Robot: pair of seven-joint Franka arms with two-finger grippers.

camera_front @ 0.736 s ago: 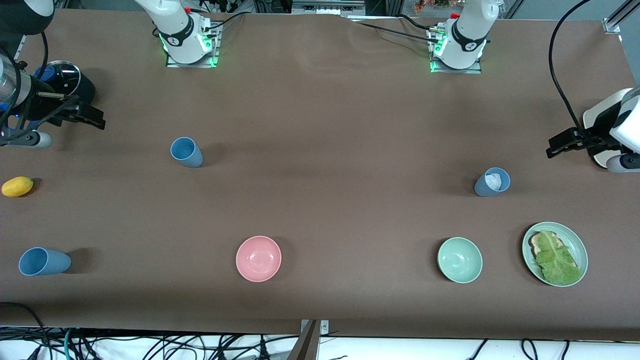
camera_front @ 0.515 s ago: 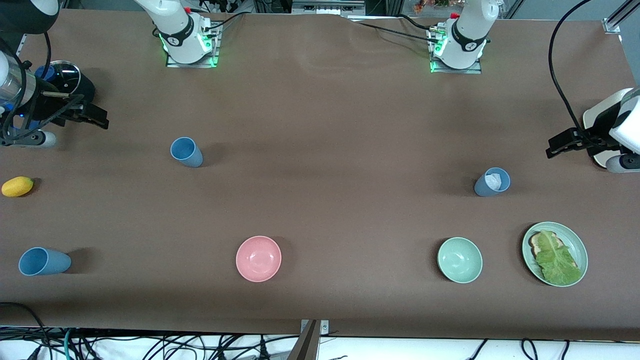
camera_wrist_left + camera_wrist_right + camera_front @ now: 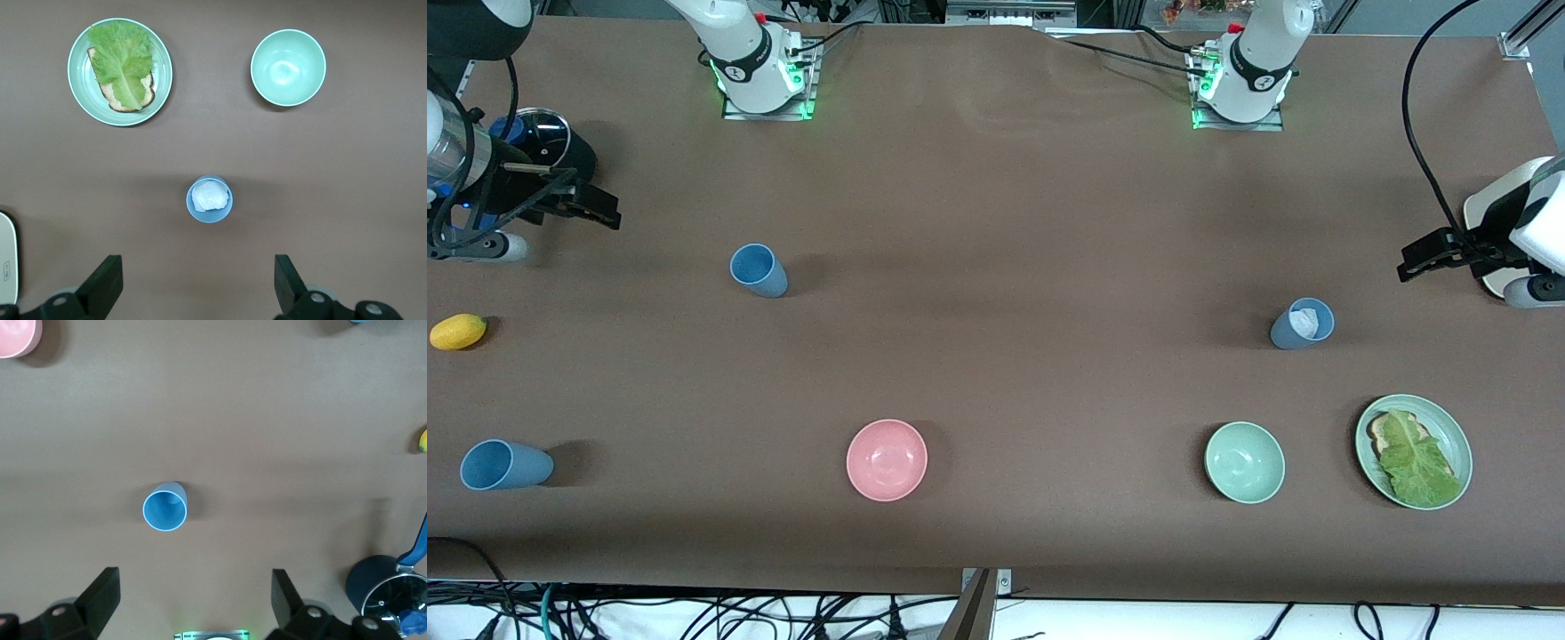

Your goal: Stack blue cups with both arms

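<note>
Three blue cups are on the brown table. One blue cup (image 3: 759,269) (image 3: 165,507) stands upright toward the right arm's end. Another blue cup (image 3: 505,465) sits nearer the front camera at that same end. The duller grey-blue cup (image 3: 1302,324) (image 3: 209,199) holds a white crumpled wad and stands toward the left arm's end. My right gripper (image 3: 596,211) (image 3: 195,600) hangs open and empty over the table beside a dark pot. My left gripper (image 3: 1418,260) (image 3: 198,287) hangs open and empty over the table short of the grey-blue cup.
A pink bowl (image 3: 887,460) and a mint-green bowl (image 3: 1244,461) sit near the front edge. A green plate (image 3: 1458,436) carries bread and lettuce. A yellow lemon (image 3: 458,331) and a lidded dark pot (image 3: 547,142) lie at the right arm's end, a white object (image 3: 1489,200) at the left arm's.
My right gripper has barely moved. The left arm and all the cups have stayed put.
</note>
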